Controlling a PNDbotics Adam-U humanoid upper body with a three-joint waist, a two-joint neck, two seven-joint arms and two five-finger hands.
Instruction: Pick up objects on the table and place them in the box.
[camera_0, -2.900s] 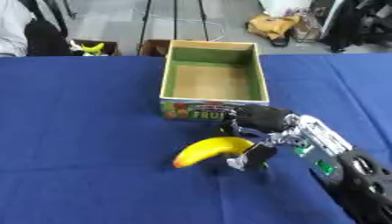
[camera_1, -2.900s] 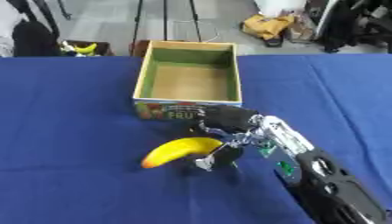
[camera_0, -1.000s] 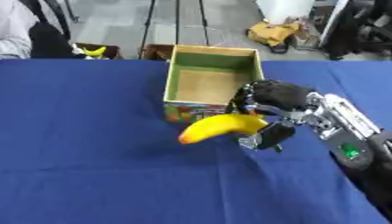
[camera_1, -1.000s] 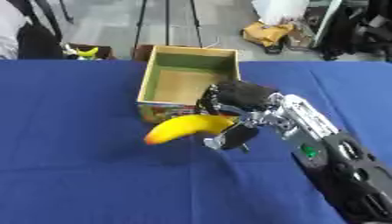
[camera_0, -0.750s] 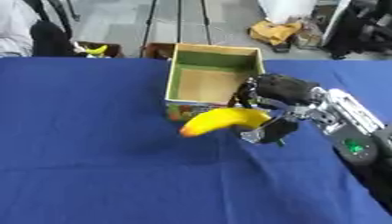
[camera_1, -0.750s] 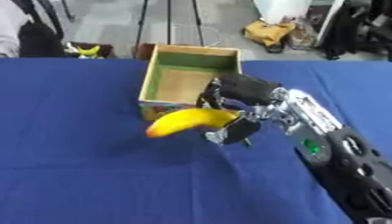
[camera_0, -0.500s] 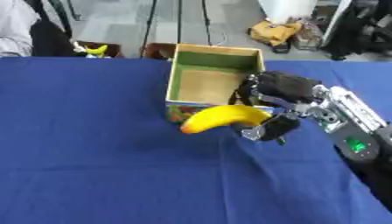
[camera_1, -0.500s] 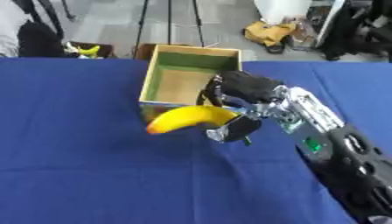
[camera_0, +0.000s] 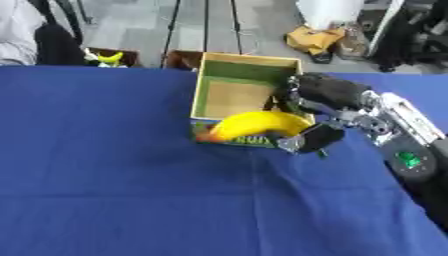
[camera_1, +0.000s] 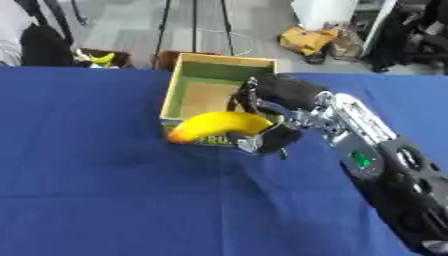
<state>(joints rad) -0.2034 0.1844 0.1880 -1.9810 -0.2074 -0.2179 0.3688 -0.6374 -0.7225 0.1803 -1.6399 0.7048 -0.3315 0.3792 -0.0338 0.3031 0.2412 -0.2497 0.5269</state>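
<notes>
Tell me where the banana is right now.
The banana is held in the right hand, mid-view, in front of the near wall of the open box.

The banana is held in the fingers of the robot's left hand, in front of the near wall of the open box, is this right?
Not quite: it is the right hand, coming in from the right side, whose fingers hold the banana. The left eye view shows this. The rest stands: the banana is in front of the near wall of the open box.

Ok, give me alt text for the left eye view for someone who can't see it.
The robot's right hand holds a yellow banana in front of the near wall of an open cardboard box, which stands on a blue table. The left hand is out of view.
</notes>
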